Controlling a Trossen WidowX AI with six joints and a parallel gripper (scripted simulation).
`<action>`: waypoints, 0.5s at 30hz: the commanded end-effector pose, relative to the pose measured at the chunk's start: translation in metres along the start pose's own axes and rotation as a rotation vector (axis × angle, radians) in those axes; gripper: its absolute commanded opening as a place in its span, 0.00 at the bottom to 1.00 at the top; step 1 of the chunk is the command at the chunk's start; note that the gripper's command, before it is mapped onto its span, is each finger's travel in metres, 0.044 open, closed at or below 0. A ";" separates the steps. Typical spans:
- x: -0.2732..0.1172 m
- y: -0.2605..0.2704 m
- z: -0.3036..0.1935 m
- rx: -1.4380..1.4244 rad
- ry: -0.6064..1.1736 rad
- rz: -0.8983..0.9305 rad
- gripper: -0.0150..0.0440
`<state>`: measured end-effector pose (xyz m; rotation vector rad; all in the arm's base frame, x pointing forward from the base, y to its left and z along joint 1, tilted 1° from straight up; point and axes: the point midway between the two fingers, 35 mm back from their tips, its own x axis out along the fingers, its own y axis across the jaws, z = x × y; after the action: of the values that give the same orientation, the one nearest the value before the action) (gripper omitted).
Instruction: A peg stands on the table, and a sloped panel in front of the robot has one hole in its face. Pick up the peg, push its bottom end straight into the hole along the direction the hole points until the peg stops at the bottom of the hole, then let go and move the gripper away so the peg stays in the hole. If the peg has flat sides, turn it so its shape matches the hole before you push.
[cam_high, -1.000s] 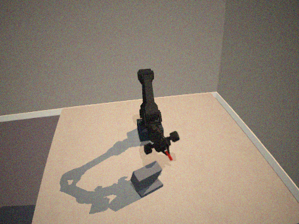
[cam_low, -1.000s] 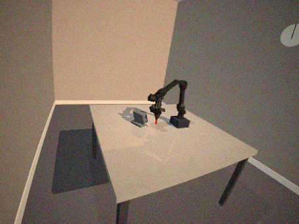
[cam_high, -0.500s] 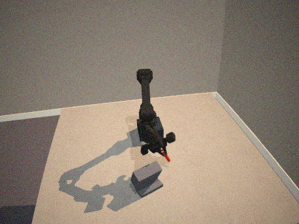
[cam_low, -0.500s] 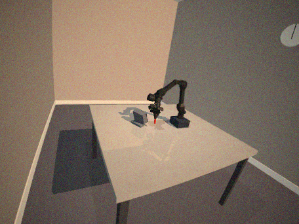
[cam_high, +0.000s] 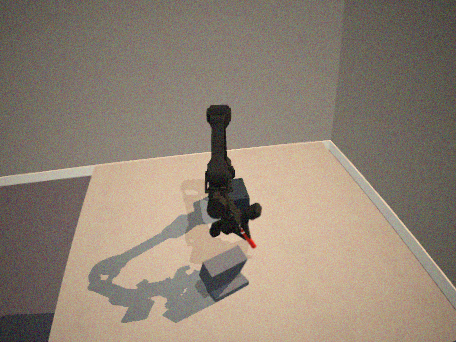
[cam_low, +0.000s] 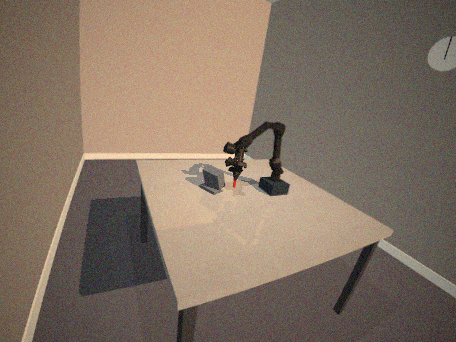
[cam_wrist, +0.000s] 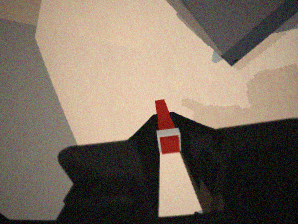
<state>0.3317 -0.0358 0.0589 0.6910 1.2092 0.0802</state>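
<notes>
The peg is red with a pale band, and its end near the fingers looks square in the wrist view. My gripper is shut on the peg, which points down out of the fingertips and looks slanted in the top view. The grey sloped panel stands on its base beside the peg, apart from it. It lies at the upper right in the wrist view. I cannot make out its hole in any view.
The table carries the arm's dark base behind the gripper. The arm's shadow stretches across the table and around the panel. A table edge shows at the left in the top view.
</notes>
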 end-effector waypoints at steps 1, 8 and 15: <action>-0.001 -0.004 0.000 0.031 -0.012 0.017 0.25; -0.005 -0.011 0.003 0.070 -0.037 0.040 0.25; -0.009 -0.017 0.006 0.108 -0.062 0.063 0.25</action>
<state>0.3296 -0.0530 0.0591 0.7910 1.1503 0.0522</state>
